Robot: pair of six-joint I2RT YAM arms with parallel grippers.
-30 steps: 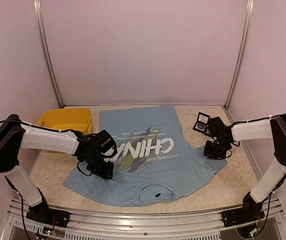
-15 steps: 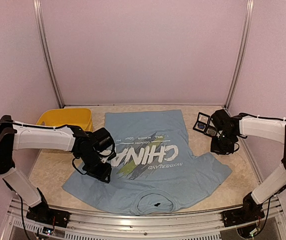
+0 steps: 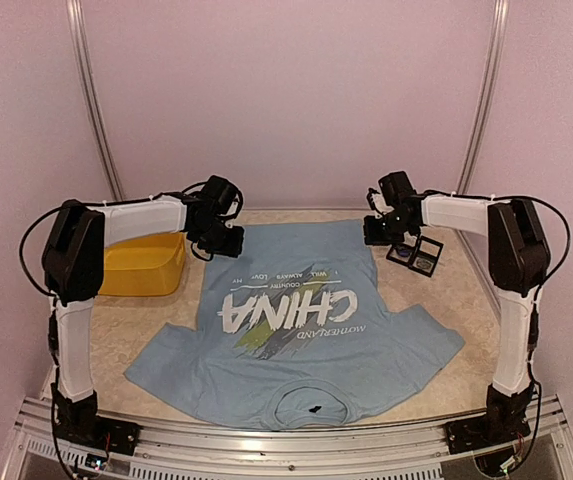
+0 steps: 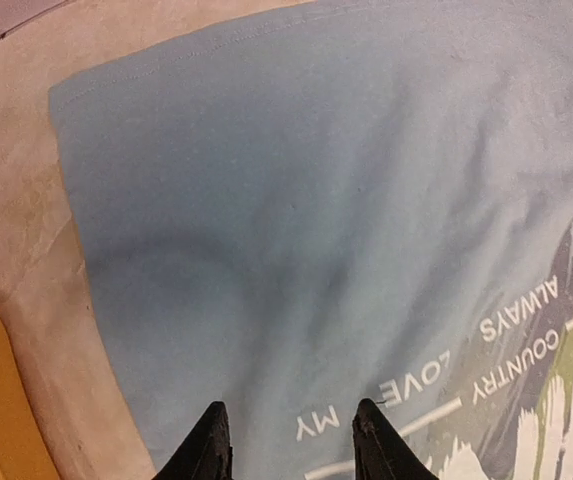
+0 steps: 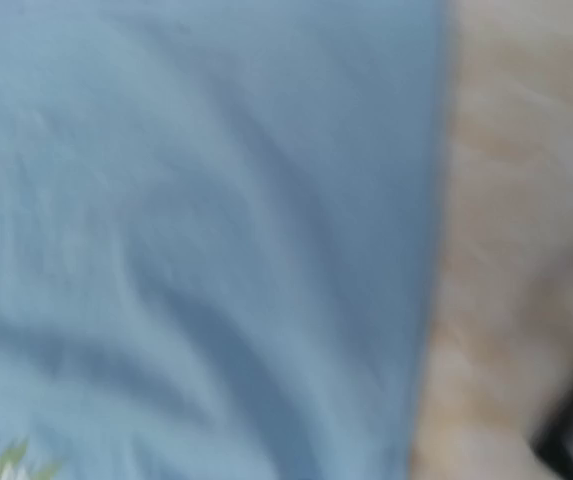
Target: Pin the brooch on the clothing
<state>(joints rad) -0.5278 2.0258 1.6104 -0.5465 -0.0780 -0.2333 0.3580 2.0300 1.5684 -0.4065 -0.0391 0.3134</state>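
Booth closed on three sides. Plain pale lilac back wall panel (image 3: 286,100), matte, unmarked. Matching lilac left side panel (image 3: 16,120) and lilac right side panel (image 3: 561,120). Slim silver metal left post (image 3: 91,100) and slim silver metal right post (image 3: 484,100) stand upright at the back corners. Beige mottled stone-look counter (image 3: 116,340) below. Ribbed silver aluminium rail (image 3: 296,455) runs along its near edge. Light soft, even; shadows faint.

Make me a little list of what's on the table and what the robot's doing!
shirt: light blue T-shirt with white CHINA letters, lying flat
left end effector: open, empty, above shirt's far left corner
right end effector: by far right corner; open or shut unclear
left of shirt: yellow plastic tub
right of shirt: small open black case
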